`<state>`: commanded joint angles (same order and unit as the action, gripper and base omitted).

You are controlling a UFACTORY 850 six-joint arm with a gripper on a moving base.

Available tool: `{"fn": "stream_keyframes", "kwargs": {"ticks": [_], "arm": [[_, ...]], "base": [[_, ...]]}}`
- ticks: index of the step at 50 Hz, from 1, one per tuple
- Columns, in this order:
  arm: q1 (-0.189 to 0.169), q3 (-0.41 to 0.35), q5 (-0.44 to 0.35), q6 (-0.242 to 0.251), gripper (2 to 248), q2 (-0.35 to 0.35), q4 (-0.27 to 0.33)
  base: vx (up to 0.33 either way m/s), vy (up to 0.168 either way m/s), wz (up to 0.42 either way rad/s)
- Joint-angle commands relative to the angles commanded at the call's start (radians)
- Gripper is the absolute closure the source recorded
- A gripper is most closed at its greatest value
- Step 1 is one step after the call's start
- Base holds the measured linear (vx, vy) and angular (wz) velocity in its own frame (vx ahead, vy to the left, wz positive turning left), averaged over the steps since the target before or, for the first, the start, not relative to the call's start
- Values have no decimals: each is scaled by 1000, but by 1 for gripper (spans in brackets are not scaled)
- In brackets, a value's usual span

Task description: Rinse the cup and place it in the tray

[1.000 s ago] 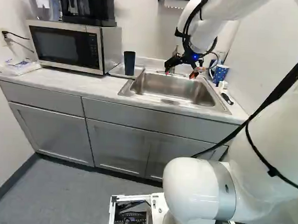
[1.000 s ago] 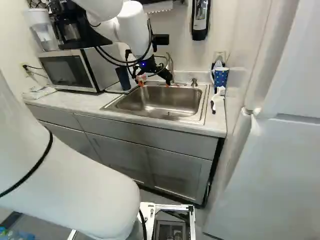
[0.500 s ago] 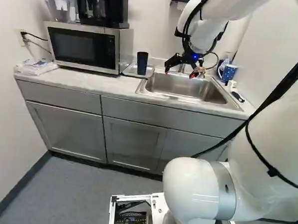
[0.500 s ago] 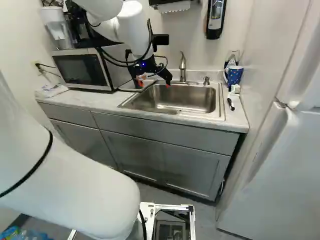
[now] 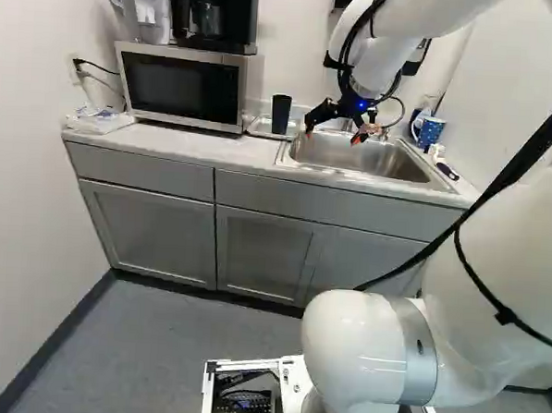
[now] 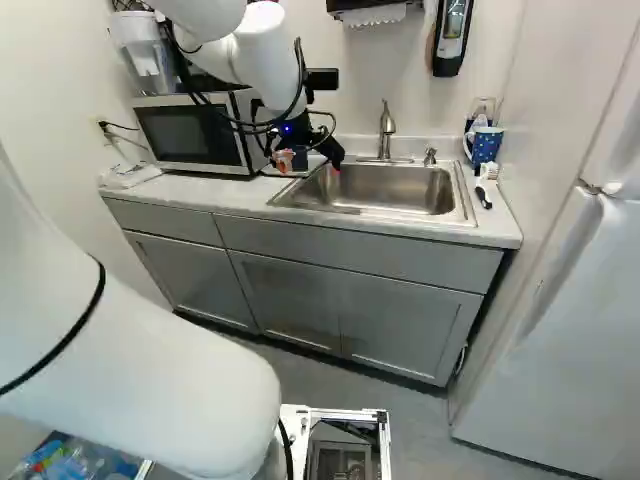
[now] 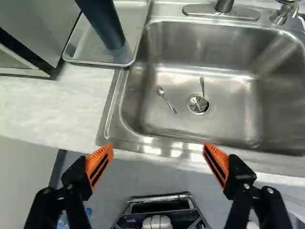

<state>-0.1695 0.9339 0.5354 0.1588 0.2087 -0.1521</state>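
Note:
My gripper (image 5: 332,138) is high over the sink's front side in the left base view. The wrist view shows the gripper (image 7: 157,145) open, its orange pads far apart with nothing between them. A dark cup (image 5: 281,114) stands upright in the clear tray (image 7: 97,63), between microwave and sink. In the wrist view the cup (image 7: 106,26) is ahead of the gripper, off to one side. The steel sink (image 7: 171,121) lies ahead of the fingers, with two small spoons in it, one spoon (image 7: 167,99) beside the drain and the other (image 7: 202,86) reaching over it.
The microwave (image 5: 178,88) stands beside the tray, a coffee maker on top. The faucet (image 6: 386,130) rises behind the sink. A blue patterned mug (image 6: 485,145) and a brush (image 6: 484,196) are at its far side, near the white fridge (image 6: 560,330).
The base has moved: counter, sink and microwave have shifted toward the right of both base views. The arm keeps its pose above its lowest joint, and the cup still stands in the tray.

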Motion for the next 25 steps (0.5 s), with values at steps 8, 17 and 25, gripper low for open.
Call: {"fn": "stream_keyframes", "kwargs": {"ticks": [8,17,25], "arm": [[0,0,0,0,3,0,0],[0,0,0,0,3,0,0],[0,0,0,0,3,0,0]], "base": [[-117,93,-130],[-116,56,-208],[-127,43,-208]]}}
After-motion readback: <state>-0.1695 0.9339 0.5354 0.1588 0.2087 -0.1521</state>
